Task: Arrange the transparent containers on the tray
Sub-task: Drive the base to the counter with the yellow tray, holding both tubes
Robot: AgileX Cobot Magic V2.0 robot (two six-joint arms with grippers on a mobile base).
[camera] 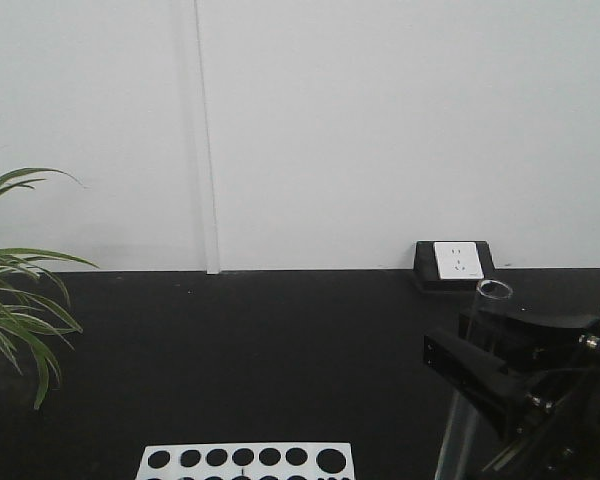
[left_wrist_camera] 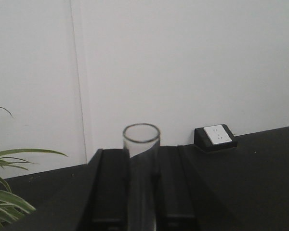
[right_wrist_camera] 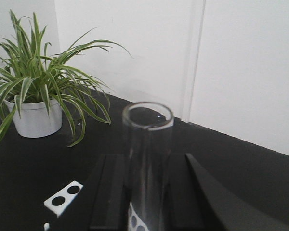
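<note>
In the left wrist view, my left gripper is shut on a transparent container, an upright clear glass tube whose round rim stands above the black fingers. My right gripper is likewise shut on a second transparent container, which it holds upright. In the front view that right gripper sits at the lower right, and its tube rises past the fingers. The left gripper does not show in the front view. The tray is in view.
The tray, a white rack with round holes, lies at the bottom edge, and the right wrist view shows it below the held tube. A potted plant stands at the left. A wall socket box sits at the back by the white wall.
</note>
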